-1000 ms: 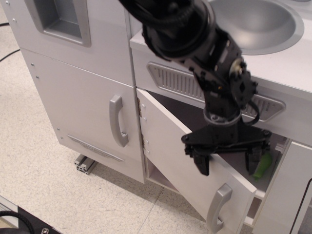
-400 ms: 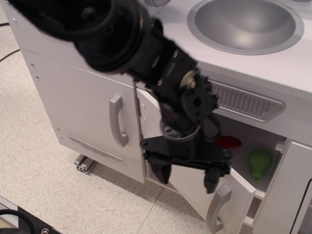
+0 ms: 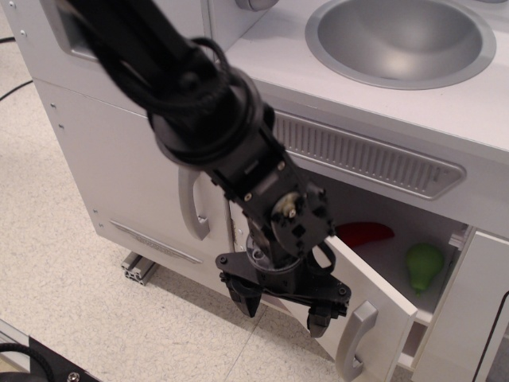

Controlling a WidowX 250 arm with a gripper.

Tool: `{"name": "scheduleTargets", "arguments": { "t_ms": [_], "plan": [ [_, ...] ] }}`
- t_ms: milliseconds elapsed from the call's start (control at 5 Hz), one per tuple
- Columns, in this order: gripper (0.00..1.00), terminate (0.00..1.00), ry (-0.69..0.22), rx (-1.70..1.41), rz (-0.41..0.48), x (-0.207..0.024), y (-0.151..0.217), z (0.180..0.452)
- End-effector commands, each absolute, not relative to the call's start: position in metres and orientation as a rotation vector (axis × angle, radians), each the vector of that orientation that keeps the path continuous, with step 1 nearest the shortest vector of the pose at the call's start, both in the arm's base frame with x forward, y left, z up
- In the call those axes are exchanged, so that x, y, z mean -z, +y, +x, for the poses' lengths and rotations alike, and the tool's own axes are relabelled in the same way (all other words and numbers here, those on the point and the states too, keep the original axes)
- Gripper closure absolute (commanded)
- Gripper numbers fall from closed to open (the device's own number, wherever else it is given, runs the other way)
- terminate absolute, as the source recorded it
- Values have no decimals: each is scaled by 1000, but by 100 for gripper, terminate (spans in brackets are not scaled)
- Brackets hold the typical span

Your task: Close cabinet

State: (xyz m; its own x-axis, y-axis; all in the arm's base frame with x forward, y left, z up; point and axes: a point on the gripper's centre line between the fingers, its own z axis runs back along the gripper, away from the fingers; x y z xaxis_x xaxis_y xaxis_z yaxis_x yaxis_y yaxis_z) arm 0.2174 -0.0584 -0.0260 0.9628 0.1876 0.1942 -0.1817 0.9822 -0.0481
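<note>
White toy-kitchen cabinet (image 3: 398, 239), low at the right under the round grey sink (image 3: 406, 36), stands ajar, its flat white door (image 3: 374, 286) with grey bar handle (image 3: 355, 338) swung out toward the near side. Black gripper (image 3: 284, 305) hangs outside the door's face, fingers spread wide and empty, seemingly placed to push it shut. Inside lie a red curved piece (image 3: 364, 233) and a green pear-shaped toy (image 3: 424, 265).

1. My matt black plastic gripper (image 3: 283, 299) has dull fingers.
2. The smooth white cabinet door (image 3: 367, 288) carries a satin grey bar handle (image 3: 352, 341).
3. The brushed silver sink bowl (image 3: 402, 40) looks metallic.
</note>
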Motion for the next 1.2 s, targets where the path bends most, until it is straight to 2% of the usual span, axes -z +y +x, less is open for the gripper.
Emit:
{"name": "scheduleTargets", "arguments": {
  "t_ms": [0, 800, 1000],
  "plan": [
    [0, 0, -270, -272, -53, 33, -68, 257],
    [0, 0, -395, -405, -94, 25, -99, 334],
    [0, 0, -418, -411, -105, 23, -97, 336]
  ]
}}
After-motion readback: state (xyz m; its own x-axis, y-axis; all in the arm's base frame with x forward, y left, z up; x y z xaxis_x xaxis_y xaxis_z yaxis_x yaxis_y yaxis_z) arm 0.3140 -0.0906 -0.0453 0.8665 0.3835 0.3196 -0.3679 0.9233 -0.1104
